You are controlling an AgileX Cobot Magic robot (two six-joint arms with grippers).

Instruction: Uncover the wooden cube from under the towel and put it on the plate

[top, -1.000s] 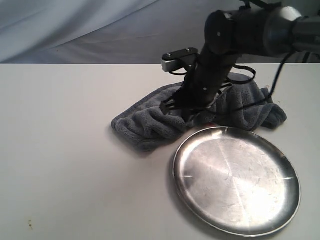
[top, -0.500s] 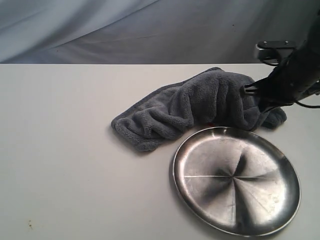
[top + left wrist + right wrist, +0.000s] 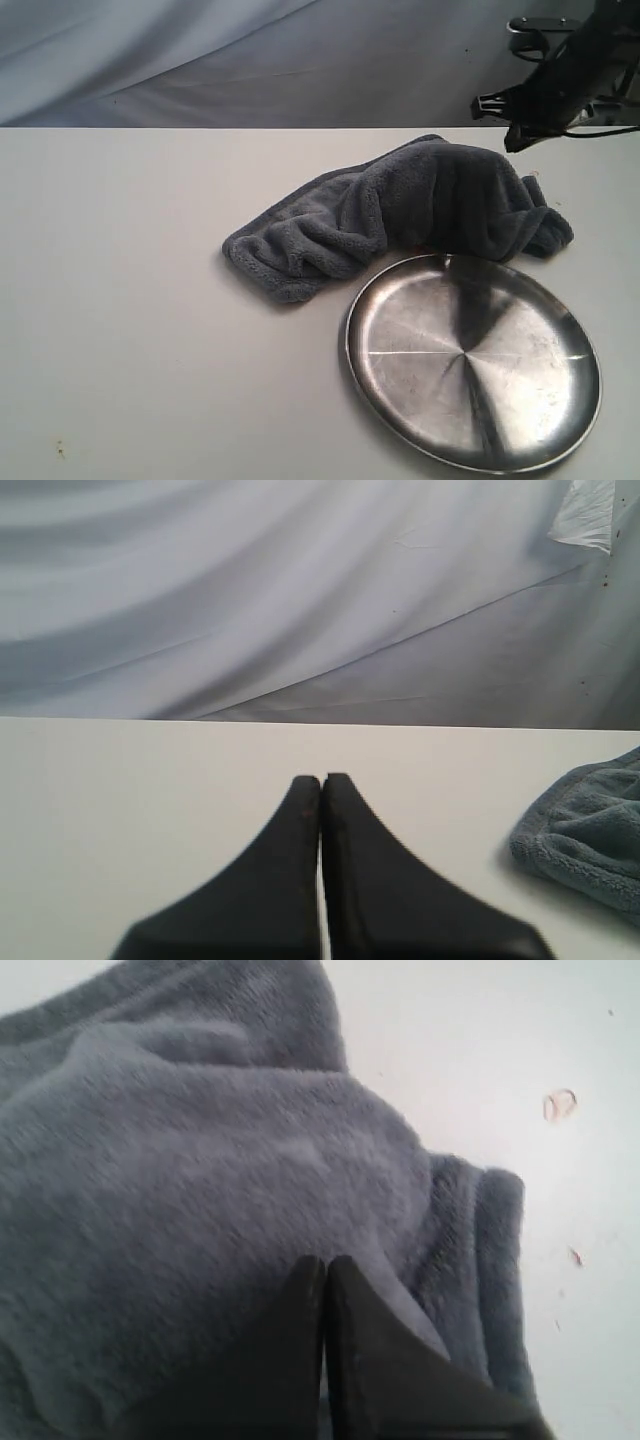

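Observation:
The dark grey towel [image 3: 420, 215] lies bunched on the white table just behind the silver plate [image 3: 473, 362]. The wooden cube is hidden; no part of it shows. My right gripper [image 3: 515, 128] hangs in the air above the towel's far right end, apart from the cloth. In the right wrist view its fingers [image 3: 325, 1260] are shut with nothing between them and the towel [image 3: 200, 1180] fills the picture below. My left gripper [image 3: 322, 777] is shut and empty over bare table, with a towel corner [image 3: 590, 830] off to its side. It is outside the exterior view.
The white table [image 3: 130, 300] spreads wide to the left of the towel and plate. A grey cloth backdrop [image 3: 250, 60] hangs behind the table's far edge. Small marks [image 3: 558, 1105] dot the table by the towel's end.
My right arm has left the middle of the towel, swung right and risen to the upper right. The towel's right part has kept its shape. The plate has not moved.

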